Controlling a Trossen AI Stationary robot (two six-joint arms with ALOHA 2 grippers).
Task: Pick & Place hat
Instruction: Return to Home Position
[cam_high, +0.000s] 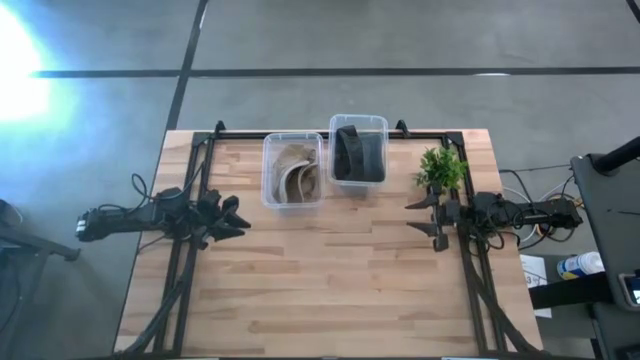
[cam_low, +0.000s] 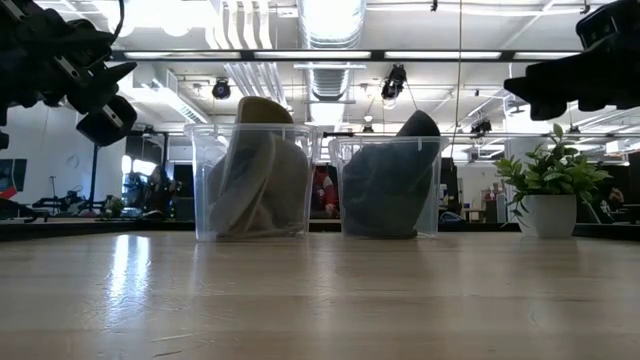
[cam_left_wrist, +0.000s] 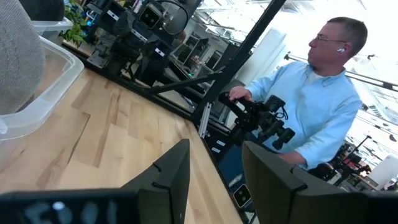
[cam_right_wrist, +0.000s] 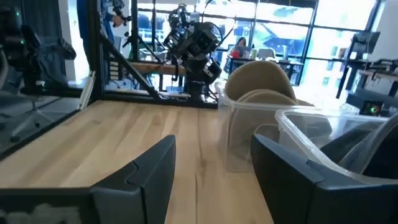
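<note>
Across the near half of the wooden table (cam_high: 320, 290) we have bare boards from edge to edge, with both arms out at the sides. Toward the far edge two clear bins stand side by side: the left bin (cam_high: 292, 172) holds the brown caps (cam_high: 297, 178), the right bin (cam_high: 358, 150) the black cap (cam_high: 357, 157). A potted plant (cam_high: 441, 168) sits beside the right bin. Beyond the table stands a person (cam_left_wrist: 326, 106) in a blue shirt. Our left gripper (cam_high: 242, 215) hangs by the left edge and our right gripper (cam_high: 412, 216) near the plant, both with jaws partly open and empty.
</note>
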